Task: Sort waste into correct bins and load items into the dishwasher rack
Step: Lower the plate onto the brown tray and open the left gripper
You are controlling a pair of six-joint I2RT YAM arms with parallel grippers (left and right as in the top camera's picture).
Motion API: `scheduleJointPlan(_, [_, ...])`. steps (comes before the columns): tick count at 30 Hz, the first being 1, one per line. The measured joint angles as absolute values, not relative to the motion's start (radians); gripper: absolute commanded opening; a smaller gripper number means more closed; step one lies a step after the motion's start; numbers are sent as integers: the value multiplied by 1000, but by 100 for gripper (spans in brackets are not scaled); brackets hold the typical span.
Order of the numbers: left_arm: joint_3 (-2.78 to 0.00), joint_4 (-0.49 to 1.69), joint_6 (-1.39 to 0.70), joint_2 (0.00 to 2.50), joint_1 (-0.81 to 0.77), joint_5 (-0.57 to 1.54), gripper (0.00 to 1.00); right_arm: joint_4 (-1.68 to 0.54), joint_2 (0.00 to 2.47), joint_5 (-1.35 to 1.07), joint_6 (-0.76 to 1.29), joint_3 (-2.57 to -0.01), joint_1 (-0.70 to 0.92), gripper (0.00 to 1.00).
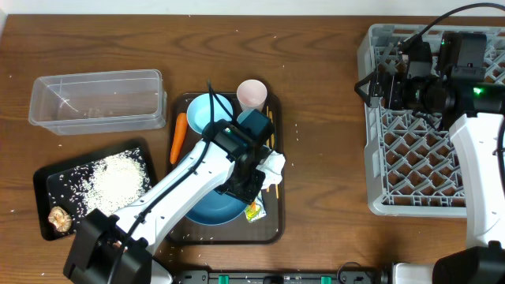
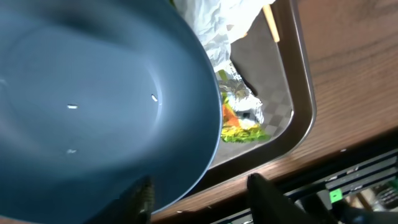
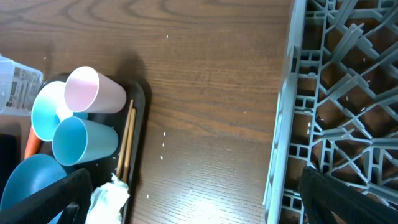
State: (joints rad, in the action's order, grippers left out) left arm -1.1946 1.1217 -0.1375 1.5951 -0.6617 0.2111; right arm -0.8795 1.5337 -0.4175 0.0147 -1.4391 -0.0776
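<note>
My left gripper (image 1: 246, 183) (image 2: 202, 200) is open, its fingers hovering above the rim of the large blue plate (image 1: 207, 209) (image 2: 93, 99) on the brown serving tray (image 1: 272, 229). Beside it lie the white napkin (image 1: 273, 164) (image 2: 217, 25) and the yellow-green wrapper (image 1: 253, 211) (image 2: 239, 121). The pale-blue bowl (image 1: 203, 114), pink cup (image 1: 252, 93) (image 3: 93, 90), light-blue cup (image 3: 81, 140), chopsticks (image 3: 126, 143) and carrot (image 1: 179, 136) share the tray. Rice (image 1: 114, 177) and a brown lump (image 1: 59, 218) lie in the black tray (image 1: 47, 177). My right gripper (image 3: 199, 205) is open over the grey rack's (image 1: 426, 158) left edge.
The clear tub (image 1: 95, 99) stands at the back left, with no waste visible inside. A few rice grains dot the wooden table (image 3: 205, 93) between the serving tray and the rack. The table's front edge runs just below the serving tray (image 2: 292, 118).
</note>
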Motion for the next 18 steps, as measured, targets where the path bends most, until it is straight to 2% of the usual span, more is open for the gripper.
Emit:
scheduleJointPlan(2, [-1195,1119,-138,1595,-662,211,69,-879,1534,-418,15,-1439,-78,99])
scheduleJointPlan(13, [-1194,902,-144,1595,-662,203,96,-879,1534,-417,15,-1439,-78,99])
scheduleJointPlan(15, [-1194,854,-142,1595,-662,199,100,-879,1534,-417,15,-1439,-78,99])
scheduleJointPlan(18, [-1195,831,-128,1595,-661,173,98,-879,1534,-417,15,-1439,-78,99])
